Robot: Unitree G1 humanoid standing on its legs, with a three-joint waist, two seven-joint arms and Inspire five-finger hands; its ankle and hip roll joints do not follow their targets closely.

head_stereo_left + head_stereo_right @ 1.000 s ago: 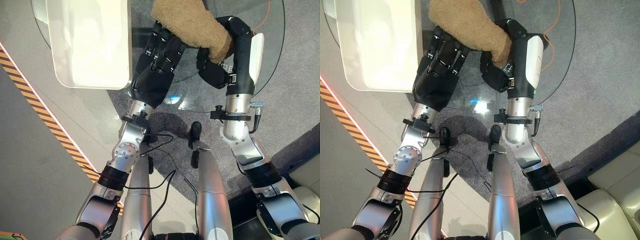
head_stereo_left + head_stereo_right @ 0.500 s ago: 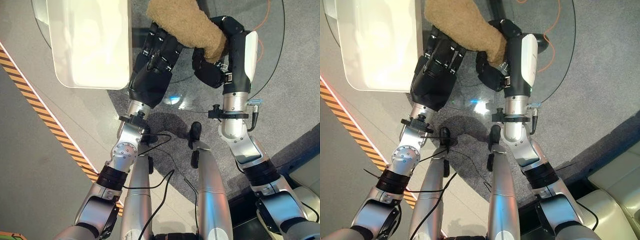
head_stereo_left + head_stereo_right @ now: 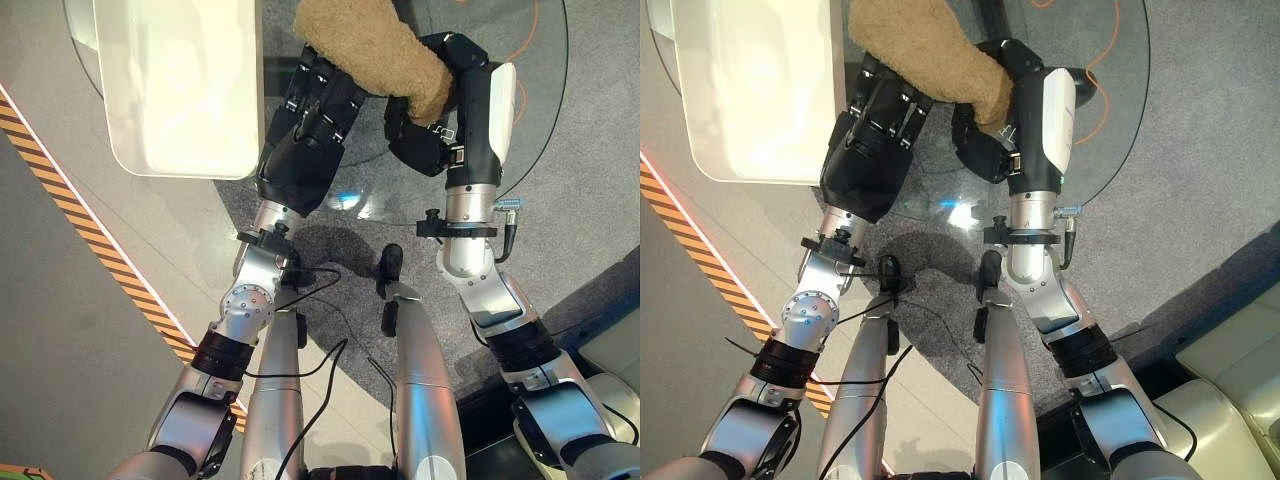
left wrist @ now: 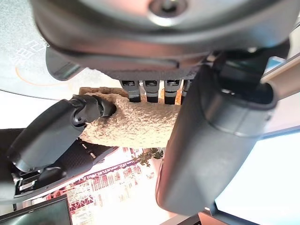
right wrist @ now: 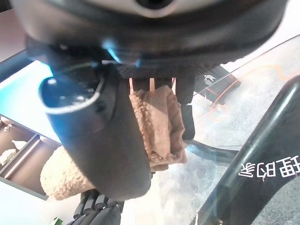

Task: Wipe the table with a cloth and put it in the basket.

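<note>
The right hand (image 3: 430,120), at upper right of the left eye view, is curled round one end of the tan cloth (image 3: 370,45), which is held up at the top centre above the round glass table (image 3: 540,130); the left hand (image 3: 315,110) reaches up from centre left with its fingers under the cloth's near edge, so whether they grip cannot be told here. The white basket (image 3: 180,90) fills the upper left, just beside the left hand. Against the picture a second ago the cloth and right hand have slid a little toward upper left, nearer the basket; over the last half second almost nothing has shifted. In the right eye view the same layout holds. In the left wrist view the left hand (image 4: 206,117) has its fingers laid straight along the cloth. In the right wrist view the right hand (image 5: 108,122) pinches folded cloth. Judging by this, the right hand is handing the cloth over and the left hand's grasp comes next.
</note>
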